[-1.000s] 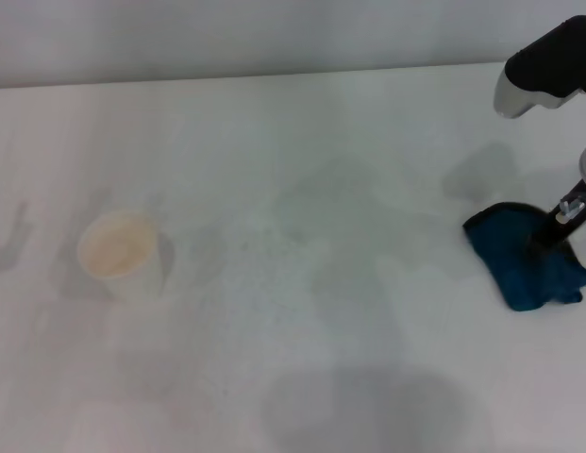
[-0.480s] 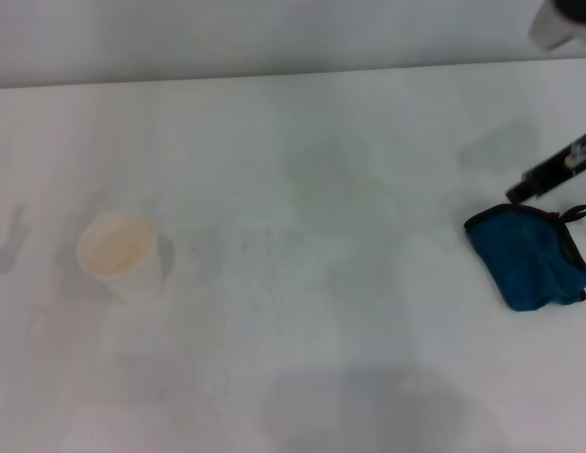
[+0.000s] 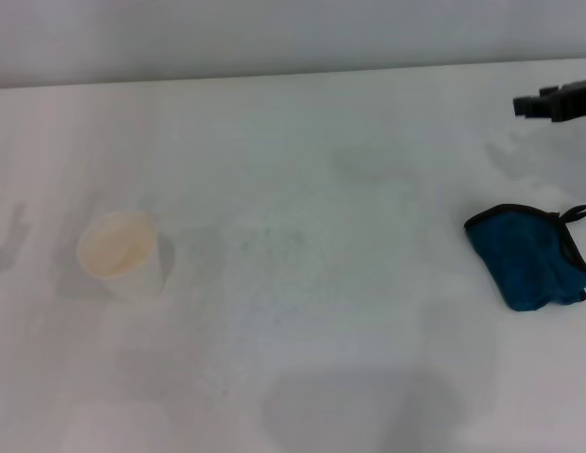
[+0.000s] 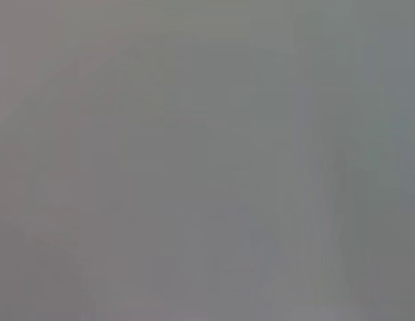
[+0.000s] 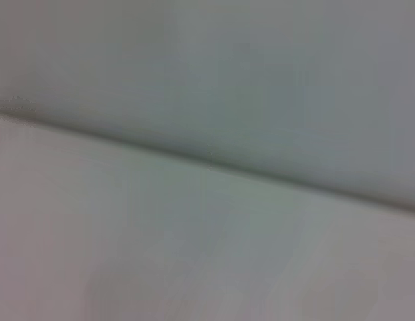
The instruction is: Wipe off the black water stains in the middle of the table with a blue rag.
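Rag: the blue rag point(image 3: 530, 258) lay bunched on the table point(image 3: 302, 142) at its right side, its black loop at the far right corner; nothing was touching it.
Stain: no dark blotch showed in the middle of the table, only faint grey marks and shadows, so the wiping looked done or nearly so.
Right gripper: the right gripper point(image 3: 555, 102) was raised above the far right edge, apart from the rag; only a dark tip of it showed, and I could not tell whether its fingers were spread or pressed together.
Left gripper: out of sight; its wrist view showed only flat grey.
Cup: a white paper cup point(image 3: 121, 255) stood upright at the left, well apart from the rag.
Doing it well: any further pass should probably grip the rag's thick middle fold, press it flat, and sweep across the centre while staying well short of the cup.
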`<state>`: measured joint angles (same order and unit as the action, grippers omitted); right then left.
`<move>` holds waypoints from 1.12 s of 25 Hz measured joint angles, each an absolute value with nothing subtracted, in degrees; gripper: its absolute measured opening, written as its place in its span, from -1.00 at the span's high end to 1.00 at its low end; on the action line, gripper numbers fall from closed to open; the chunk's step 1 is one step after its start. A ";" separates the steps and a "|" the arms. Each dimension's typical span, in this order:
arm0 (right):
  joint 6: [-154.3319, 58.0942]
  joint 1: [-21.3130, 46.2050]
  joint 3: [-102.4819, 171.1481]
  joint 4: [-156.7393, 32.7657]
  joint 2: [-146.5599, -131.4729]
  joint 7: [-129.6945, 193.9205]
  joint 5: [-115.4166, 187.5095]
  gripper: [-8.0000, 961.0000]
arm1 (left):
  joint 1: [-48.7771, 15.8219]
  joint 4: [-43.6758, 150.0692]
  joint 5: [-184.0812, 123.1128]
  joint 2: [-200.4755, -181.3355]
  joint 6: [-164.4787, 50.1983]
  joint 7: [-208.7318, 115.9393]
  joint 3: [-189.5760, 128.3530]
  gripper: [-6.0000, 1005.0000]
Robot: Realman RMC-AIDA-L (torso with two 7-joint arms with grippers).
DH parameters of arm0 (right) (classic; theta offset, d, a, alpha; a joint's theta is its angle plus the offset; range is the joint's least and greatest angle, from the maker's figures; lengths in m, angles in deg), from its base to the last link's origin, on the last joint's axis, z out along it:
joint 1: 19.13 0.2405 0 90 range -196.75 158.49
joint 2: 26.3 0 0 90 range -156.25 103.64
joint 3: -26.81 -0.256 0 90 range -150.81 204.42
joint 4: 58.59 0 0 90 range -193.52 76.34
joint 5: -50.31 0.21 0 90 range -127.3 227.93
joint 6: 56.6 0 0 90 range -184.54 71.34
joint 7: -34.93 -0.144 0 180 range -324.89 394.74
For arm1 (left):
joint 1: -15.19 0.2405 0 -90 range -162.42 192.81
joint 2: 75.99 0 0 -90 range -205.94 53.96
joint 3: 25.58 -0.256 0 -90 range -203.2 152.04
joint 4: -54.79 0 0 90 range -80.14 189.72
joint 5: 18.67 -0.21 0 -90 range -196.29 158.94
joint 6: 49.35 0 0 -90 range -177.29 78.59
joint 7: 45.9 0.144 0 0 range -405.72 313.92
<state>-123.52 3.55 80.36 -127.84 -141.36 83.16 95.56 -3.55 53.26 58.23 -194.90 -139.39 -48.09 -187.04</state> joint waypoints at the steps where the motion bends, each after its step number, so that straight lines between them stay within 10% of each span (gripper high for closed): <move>1: -121.63 2.70 79.73 -126.59 -141.40 86.54 98.92 0.03 | -3.53 53.31 58.23 -194.90 -139.29 -48.12 -187.03 -0.76; 28: -118.91 -0.38 61.73 -82.06 -141.27 175.92 163.08 -0.22 | -2.94 53.04 63.43 -194.91 -136.74 -48.62 -187.03 -0.76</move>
